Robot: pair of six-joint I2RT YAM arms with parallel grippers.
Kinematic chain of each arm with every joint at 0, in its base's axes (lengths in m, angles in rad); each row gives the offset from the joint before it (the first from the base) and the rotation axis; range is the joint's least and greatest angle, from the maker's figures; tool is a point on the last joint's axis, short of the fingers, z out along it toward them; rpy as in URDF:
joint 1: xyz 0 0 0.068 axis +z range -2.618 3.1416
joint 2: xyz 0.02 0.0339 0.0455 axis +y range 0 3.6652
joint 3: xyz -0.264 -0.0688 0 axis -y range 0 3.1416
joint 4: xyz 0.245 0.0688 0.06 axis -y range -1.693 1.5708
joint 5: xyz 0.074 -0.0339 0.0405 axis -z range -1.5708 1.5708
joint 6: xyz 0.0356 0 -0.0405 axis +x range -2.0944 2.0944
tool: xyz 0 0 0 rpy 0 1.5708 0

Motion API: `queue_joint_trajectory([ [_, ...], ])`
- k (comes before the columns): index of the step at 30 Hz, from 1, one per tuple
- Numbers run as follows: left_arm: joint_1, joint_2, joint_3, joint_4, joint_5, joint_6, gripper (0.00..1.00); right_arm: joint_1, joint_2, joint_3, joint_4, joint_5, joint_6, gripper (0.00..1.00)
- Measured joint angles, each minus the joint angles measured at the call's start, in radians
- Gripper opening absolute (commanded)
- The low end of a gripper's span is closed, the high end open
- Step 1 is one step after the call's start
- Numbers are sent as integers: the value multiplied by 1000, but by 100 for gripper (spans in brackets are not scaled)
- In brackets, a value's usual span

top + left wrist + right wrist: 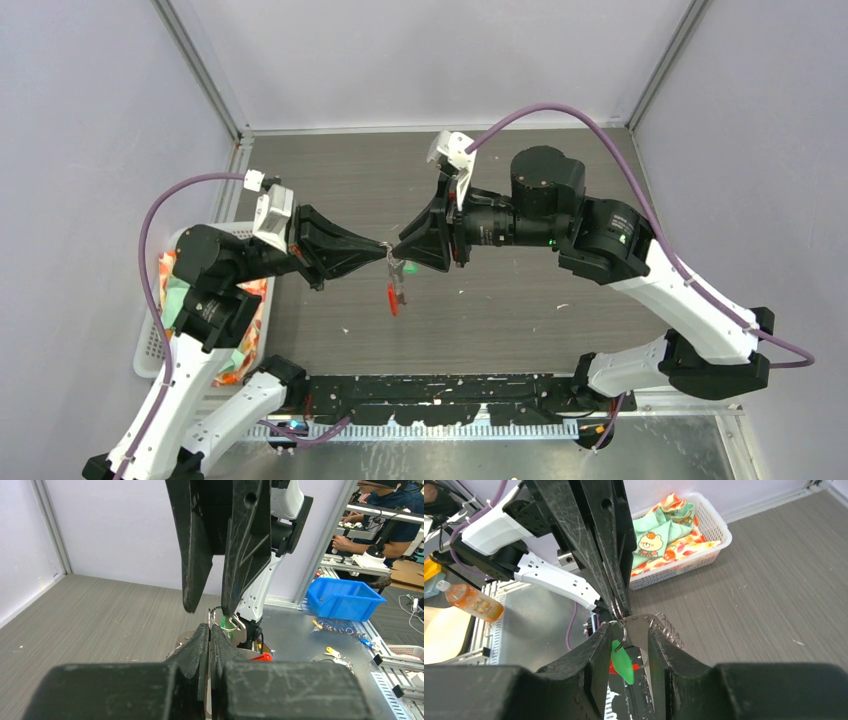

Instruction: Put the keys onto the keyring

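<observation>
At the middle of the dark wood-grain bench (340,180), seen from the top camera, the two black end effectors meet nose to nose. The left end effector (383,253) comes in from nine o'clock and the right end effector (400,250) from three o'clock. A white plastic basket of printed cloths (148,345) sits at the bench's nine o'clock edge, well apart from the work.

The left end effector is clenched on the thin silver metal keyring (620,632), holding it up off the bench. The ring's bright red curved strip (392,298) dangles toward six o'clock.

The right end effector stands released, its jaws apart and straddling the ring. The small metal key with the bright green plastic head (623,662) hangs between those jaws at six o'clock of the ring. It touches the ring and looks already threaded, though the join is too small to confirm. The red-and-white tagged key cannot be made out.

The step in hand seems to be working a key onto the ring. The next move probably calls for the right jaws to pinch the key or the ring's coil precisely, while the left grip stays steady.
</observation>
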Motion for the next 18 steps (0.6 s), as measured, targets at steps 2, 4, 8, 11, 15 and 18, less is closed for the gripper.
queue_joint_trajectory([
  [2,0,-3,0,0,0,0,0,0,-3,19,-1,0,-14,39],
  [4,0,-5,0,0,0,0,0,0,-6,30,1,-2,-23,39],
  [8,0,-6,0,0,0,0,0,0,-4,42,3,-22,-37,37],
  [11,0,-6,0,0,0,0,0,0,6,49,3,-45,-41,34],
  [15,0,-6,0,0,1,0,0,0,29,56,11,-74,-43,26],
  [18,0,-6,0,0,1,0,0,0,46,58,14,-95,-45,14],
])
